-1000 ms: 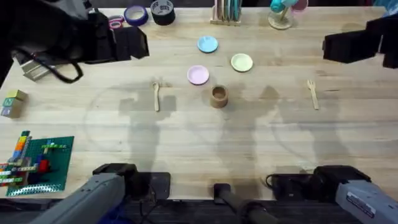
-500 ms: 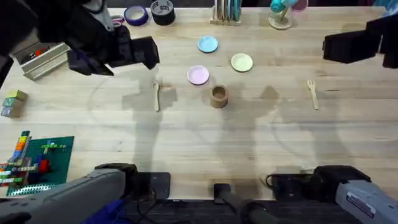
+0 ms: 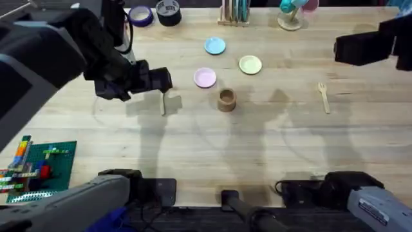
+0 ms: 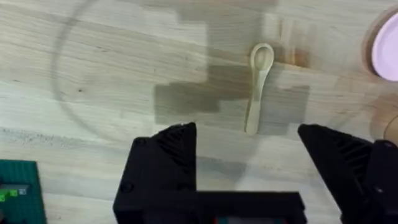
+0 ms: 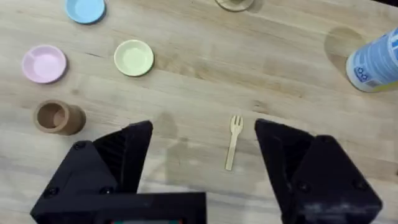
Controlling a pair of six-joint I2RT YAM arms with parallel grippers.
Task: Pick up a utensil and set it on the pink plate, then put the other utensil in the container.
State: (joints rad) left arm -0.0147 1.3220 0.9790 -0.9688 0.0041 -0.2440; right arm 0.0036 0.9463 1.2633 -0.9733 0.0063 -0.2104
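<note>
Left gripper (image 4: 245,140) spread wide, hovering just over wooden spoon (image 4: 257,87) lying flat on table (image 3: 193,142), beside pink plate (image 3: 205,78). Right gripper (image 5: 202,146) also wide, above fork (image 5: 232,149). Brown cup (image 3: 226,99) upright near plate.

The surface (image 3: 270,148) was a broad top of pale, light-grained wooden planks, with seams running across it and faint curved scuff marks on the bare middle. Light fell from above and threw several soft, overlapping grey shadows onto the wood. Along the far edge stood a purple roll of tape (image 3: 140,15), a black roll of tape (image 3: 168,11) and a small wooden rack of upright coloured sticks (image 3: 234,11). Beyond that edge the room was dark. A green studded baseplate with coloured bricks (image 3: 40,169) lay at the near left.
</note>
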